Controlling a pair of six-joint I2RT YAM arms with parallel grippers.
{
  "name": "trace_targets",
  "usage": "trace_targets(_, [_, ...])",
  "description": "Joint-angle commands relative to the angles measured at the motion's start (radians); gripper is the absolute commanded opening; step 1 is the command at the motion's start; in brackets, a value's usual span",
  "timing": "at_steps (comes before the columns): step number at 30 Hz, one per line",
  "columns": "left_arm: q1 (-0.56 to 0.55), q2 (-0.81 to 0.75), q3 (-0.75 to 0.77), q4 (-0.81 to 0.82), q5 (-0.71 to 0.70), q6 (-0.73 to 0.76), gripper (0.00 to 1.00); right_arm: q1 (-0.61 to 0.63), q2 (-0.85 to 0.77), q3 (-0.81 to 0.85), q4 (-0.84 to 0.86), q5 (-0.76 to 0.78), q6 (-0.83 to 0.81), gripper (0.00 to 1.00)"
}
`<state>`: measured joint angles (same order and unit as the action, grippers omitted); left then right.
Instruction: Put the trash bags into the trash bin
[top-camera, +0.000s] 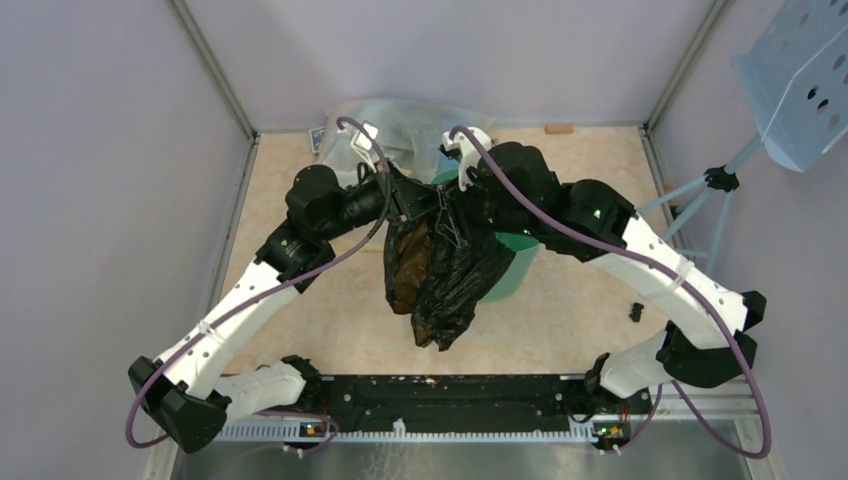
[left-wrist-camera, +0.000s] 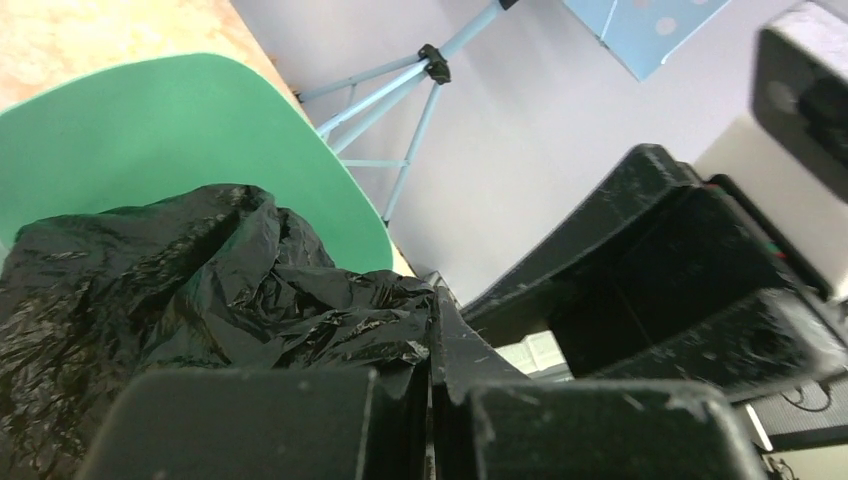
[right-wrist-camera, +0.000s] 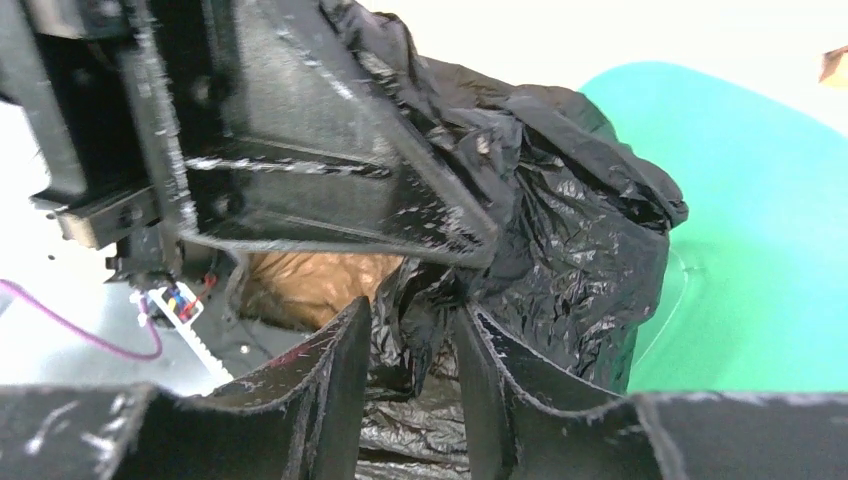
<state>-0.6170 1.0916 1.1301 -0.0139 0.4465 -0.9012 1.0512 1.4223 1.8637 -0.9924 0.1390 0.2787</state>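
the step in hand looks like the carry over the bin: the trash bag hangs bunched from both grippers, draped down the near side of the trash bin rather than inside it. the left gripper is pinched tight on a fold of plastic and the right gripper is narrow around a twist of it, both arms stretched inward and meeting above the near rim. next, the bag likely needs shifting over the mouth before release.
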Motion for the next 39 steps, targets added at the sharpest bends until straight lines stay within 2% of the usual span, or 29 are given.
trace_targets(1, [-0.003, -0.003, 0.061, 0.089, 0.035, -0.034, 0.00, 0.002, -0.021, -0.011, 0.061, 0.081, 0.016, 0.34])
trace_targets(5, [-0.003, -0.005, 0.081, 0.091, 0.045, -0.036, 0.00, 0.003, -0.047, -0.036, 0.081, 0.099, 0.022, 0.00])
trace_targets(7, [-0.004, -0.002, 0.095, 0.085, 0.055, -0.027, 0.03, -0.002, -0.076, -0.050, 0.091, 0.142, 0.035, 0.00])
trace_targets(10, [-0.004, 0.008, 0.145, -0.011, 0.039, 0.034, 0.25, -0.055, -0.104, -0.058, 0.089, 0.159, 0.056, 0.00])
trace_targets(12, [-0.003, 0.009, 0.188, -0.102, 0.009, 0.089, 0.35, -0.117, -0.114, -0.057, 0.085, 0.106, 0.062, 0.00])
trace_targets(17, [-0.004, -0.002, 0.279, -0.326, -0.060, 0.226, 0.67, -0.207, -0.119, -0.048, 0.078, 0.007, 0.055, 0.00])
trace_targets(20, [-0.004, -0.018, 0.317, -0.459, -0.096, 0.297, 0.80, -0.228, -0.105, -0.027, 0.059, -0.014, 0.049, 0.00])
trace_targets(24, [-0.003, -0.076, 0.321, -0.602, -0.147, 0.378, 0.86, -0.238, -0.093, -0.006, 0.047, -0.030, 0.043, 0.00])
trace_targets(30, [-0.004, -0.186, 0.269, -0.700, -0.253, 0.523, 0.96, -0.240, -0.085, 0.002, 0.044, -0.061, 0.039, 0.00])
trace_targets(33, [-0.004, -0.220, 0.233, -0.716, -0.294, 0.569, 0.95, -0.240, -0.080, 0.002, 0.047, -0.074, 0.039, 0.00])
trace_targets(36, [-0.004, -0.244, 0.176, -0.704, -0.273, 0.583, 0.94, -0.240, -0.077, 0.001, 0.049, -0.073, 0.041, 0.00])
trace_targets(39, [-0.004, -0.264, 0.115, -0.673, -0.185, 0.584, 0.94, -0.241, -0.073, 0.006, 0.045, -0.068, 0.042, 0.00])
